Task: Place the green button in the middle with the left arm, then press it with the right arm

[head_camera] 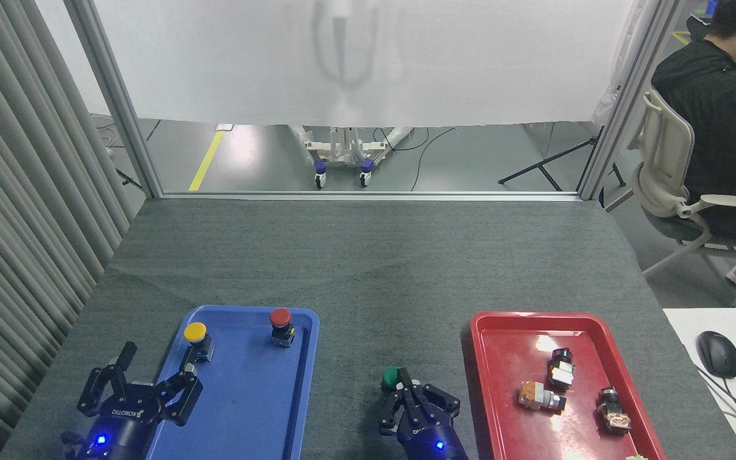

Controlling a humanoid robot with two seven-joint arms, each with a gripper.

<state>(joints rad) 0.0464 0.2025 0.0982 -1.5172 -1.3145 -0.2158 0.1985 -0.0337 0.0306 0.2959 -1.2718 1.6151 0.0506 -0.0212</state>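
The green button (391,377) stands upright on the dark grey cloth (368,268) between the two trays, near the table's front edge. My right gripper (404,379) is shut, its two fingers pinched together. Their tips lie over the right side of the green cap and hide part of it, with the body below also covered. My left gripper (158,359) is open with nothing between its fingers, straddling the left rim of the blue tray (246,396), just in front of the yellow button (195,333).
The red button (280,317) stands in the blue tray at the back. The red tray (515,345) at right holds three loose switch parts. A person sits on a chair at the far right, off the table. A mouse (717,353) lies on a white desk.
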